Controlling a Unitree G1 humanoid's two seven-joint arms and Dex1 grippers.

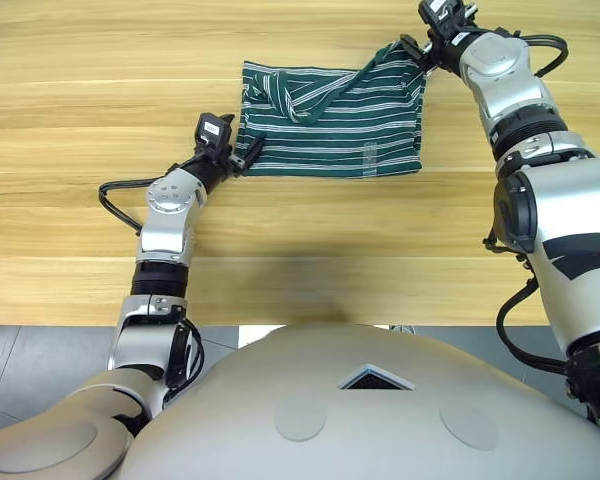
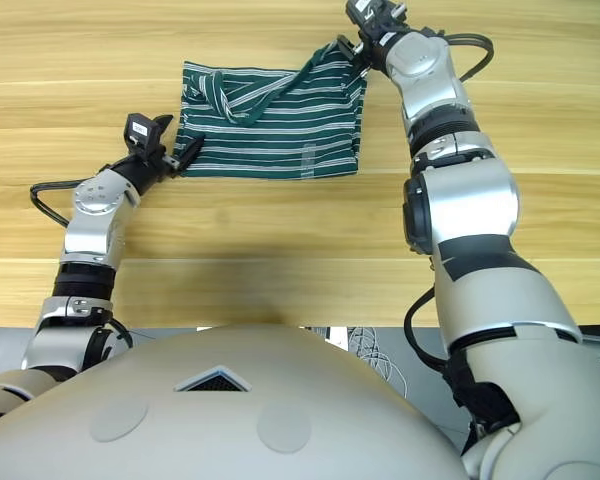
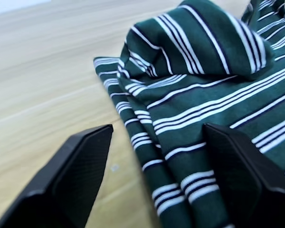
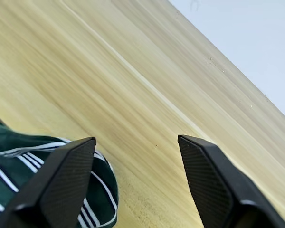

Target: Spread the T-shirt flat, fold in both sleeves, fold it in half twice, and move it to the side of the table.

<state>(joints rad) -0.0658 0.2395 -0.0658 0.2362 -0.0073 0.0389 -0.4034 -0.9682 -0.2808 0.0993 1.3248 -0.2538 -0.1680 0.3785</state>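
A light wooden table (image 1: pixel 80 100) of long planks fills most of the head views, with grey tiled floor (image 1: pixel 20 370) along the lower left edge of the frame. In the right wrist view a pale plain surface (image 4: pixel 256 38) lies beyond the table's edge. The T-shirt (image 1: pixel 330 125), dark green with thin white stripes, lies in the upper middle of the left eye frame as a rough rectangle, with a loose fold bunched toward its upper left. The left arm stretches up from the lower left, and the left gripper (image 1: pixel 248 152) sits at the shirt's lower left corner. Its fingers (image 3: pixel 80 175) are spread apart, with the striped edge of the cloth lying between them. The right arm runs up the right side of the frame, bent inward at the top. The right gripper (image 1: pixel 412 46) is at the shirt's upper right corner, its fingers (image 4: pixel 213 180) parted over bare wood, with the cloth just beside one of them.
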